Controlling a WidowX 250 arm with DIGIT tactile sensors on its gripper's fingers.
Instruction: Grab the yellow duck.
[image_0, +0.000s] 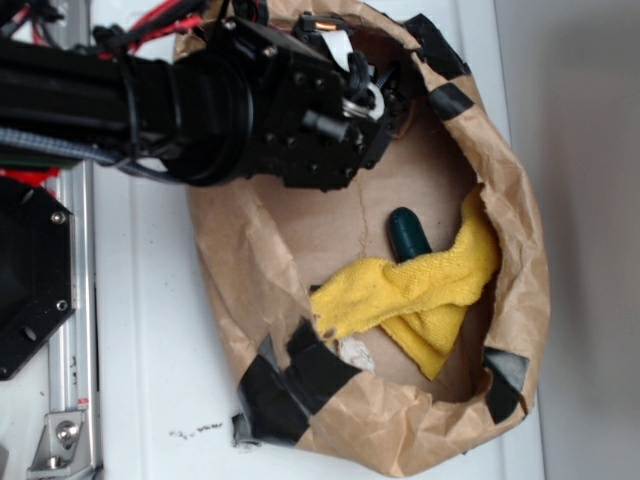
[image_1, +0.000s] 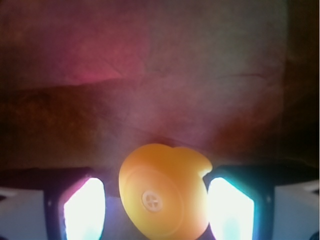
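Note:
The yellow duck (image_1: 162, 192) fills the space between my gripper's (image_1: 156, 210) two glowing fingers in the wrist view, tipped so its round underside with a small plug faces the camera. The right finger (image_1: 230, 210) touches the duck's side. A thin dark sliver shows between the left finger (image_1: 84, 210) and the duck. In the exterior view the gripper (image_0: 372, 92) hangs over the upper part of a brown paper bag (image_0: 520, 200), and the duck is hidden behind the arm there.
Inside the bag lie a big yellow towel (image_0: 420, 295) and a dark green rounded object (image_0: 408, 235) beside it. Black tape patches (image_0: 290, 385) hold the bag's rim. A metal rail (image_0: 75, 300) runs along the left of the white table.

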